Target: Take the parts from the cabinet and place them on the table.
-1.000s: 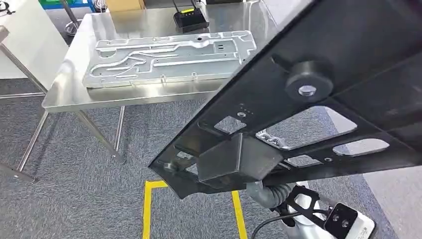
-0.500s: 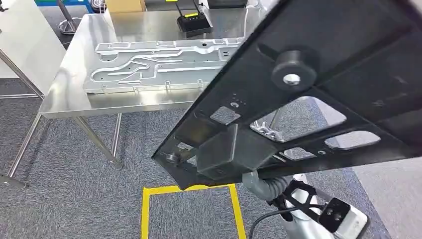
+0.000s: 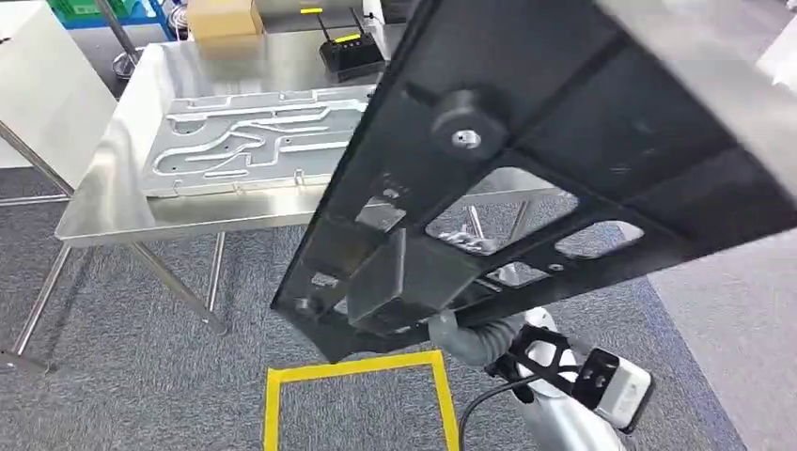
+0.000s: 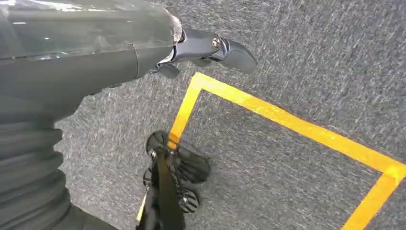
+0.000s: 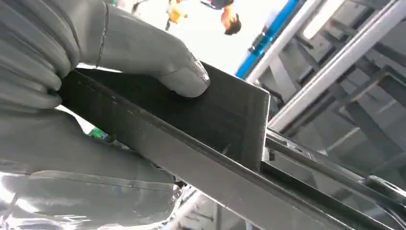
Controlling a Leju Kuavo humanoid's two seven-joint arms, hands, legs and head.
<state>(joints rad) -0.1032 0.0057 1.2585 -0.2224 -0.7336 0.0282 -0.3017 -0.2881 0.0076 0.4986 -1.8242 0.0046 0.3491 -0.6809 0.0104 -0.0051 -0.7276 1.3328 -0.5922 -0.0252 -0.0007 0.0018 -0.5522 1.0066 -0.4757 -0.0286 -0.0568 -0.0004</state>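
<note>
- Black panel [image 3: 564,141] with cut-out openings and a round knob, tilted, stretching from the upper right of the head view down to the lower centre, well in front of the camera.
- The right hand [image 5: 143,52] grips this panel at its lower end: in the right wrist view the thick grey thumb [image 5: 184,76] presses flat on the dark plate while the edge of the plate runs into the ribbed palm.
- In the head view the right hand sits under the panel's lower end, at the lower centre of the frame, with its ribbed grey wrist and wrist camera just below to the right.
- The left hand [image 4: 210,48] hangs over grey carpet in the left wrist view, at the upper left of that frame, holding nothing; one dark finger points out straight, and how the others lie cannot be told.
- A steel table [image 3: 103,202] stands in the upper left of the head view, apart from the panel's lower end.
- A silver stamped plate [image 3: 244,141] lies flat on the table; the black panel hides its right end.
- A black router [image 3: 343,52] and a cardboard box [image 3: 221,17] stand at the table's far side.
- Yellow tape [image 3: 357,371] marks a square on the carpet at the bottom centre.
</note>
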